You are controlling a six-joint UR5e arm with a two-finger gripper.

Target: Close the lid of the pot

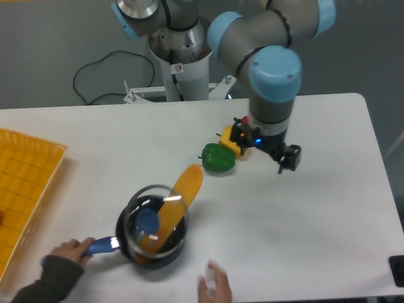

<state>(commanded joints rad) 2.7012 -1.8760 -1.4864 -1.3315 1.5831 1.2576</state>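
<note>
the lid (pixel 153 214) sat on the pot (pixel 151 249), tilted by a long orange toy (pixel 173 202); claw (pixel 287 159) far off, grip open.

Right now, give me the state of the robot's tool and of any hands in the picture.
Tool: empty; open.
Hand: holding the pot by its handle.
Other hand: blurred, holding nothing.

A person's hand (pixel 69 251) is covering most of the pot's (pixel 151 252) blue handle, and the sleeve is running off the bottom edge. A second hand (pixel 214 285) is showing only as a blur. The arm is hiding the red pepper and part of the yellow pepper (pixel 228 141). The gripper (pixel 285 159) is open.
</note>
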